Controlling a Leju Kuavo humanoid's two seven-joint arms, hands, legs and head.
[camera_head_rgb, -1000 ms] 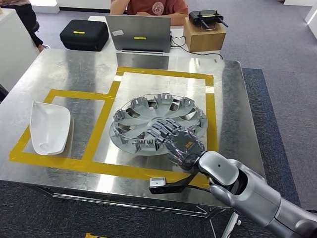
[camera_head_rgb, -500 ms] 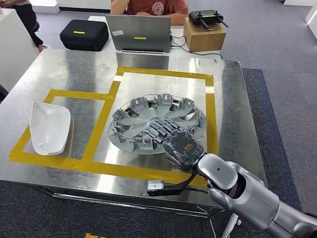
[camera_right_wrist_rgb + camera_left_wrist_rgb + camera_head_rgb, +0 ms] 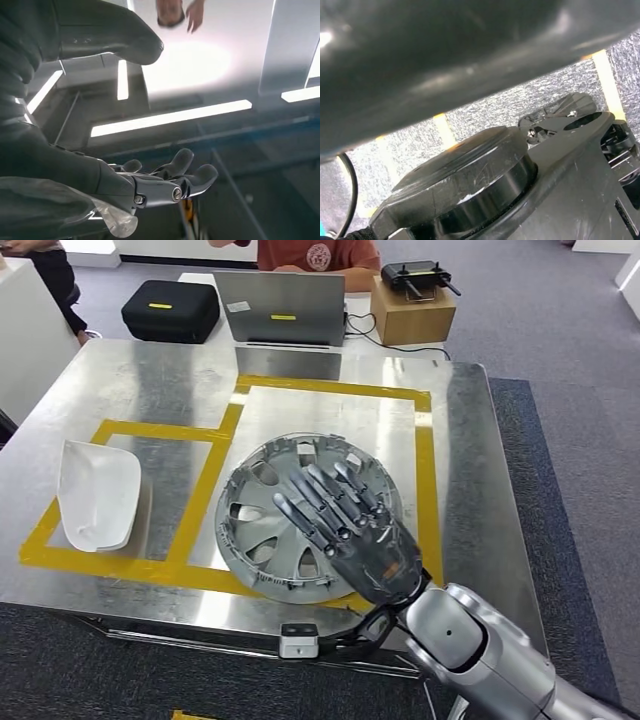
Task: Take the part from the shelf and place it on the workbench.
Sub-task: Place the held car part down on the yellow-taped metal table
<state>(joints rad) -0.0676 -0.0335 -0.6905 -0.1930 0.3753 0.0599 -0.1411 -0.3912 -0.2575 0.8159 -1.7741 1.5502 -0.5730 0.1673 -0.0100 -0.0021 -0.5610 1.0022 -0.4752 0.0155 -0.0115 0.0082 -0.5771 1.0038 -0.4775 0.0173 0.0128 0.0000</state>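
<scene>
The part, a grey wheel cover [image 3: 260,530], lies on the steel workbench [image 3: 151,380] inside the larger yellow-taped square. Its near rim reaches over the front tape line. My right hand [image 3: 355,530] hovers over the cover's right half, back of the hand up and fingers [image 3: 309,515] stretched out and spread. Whether they touch the cover I cannot tell. In the right wrist view the right hand [image 3: 113,175] has its thumb [image 3: 113,40] well apart from its fingers [image 3: 188,177], with nothing between them.
A white moulded part [image 3: 98,495] lies in the smaller taped square at the left. Behind the bench stand a laptop [image 3: 279,305], a black case [image 3: 170,308] and a cardboard box [image 3: 411,310], with a person in a red shirt [image 3: 317,254] seated there.
The wheel cover has gone from tipped, with my right hand on its near rim, to lying nearer the bench's front edge. The hand has let go and spread its fingers above it.
</scene>
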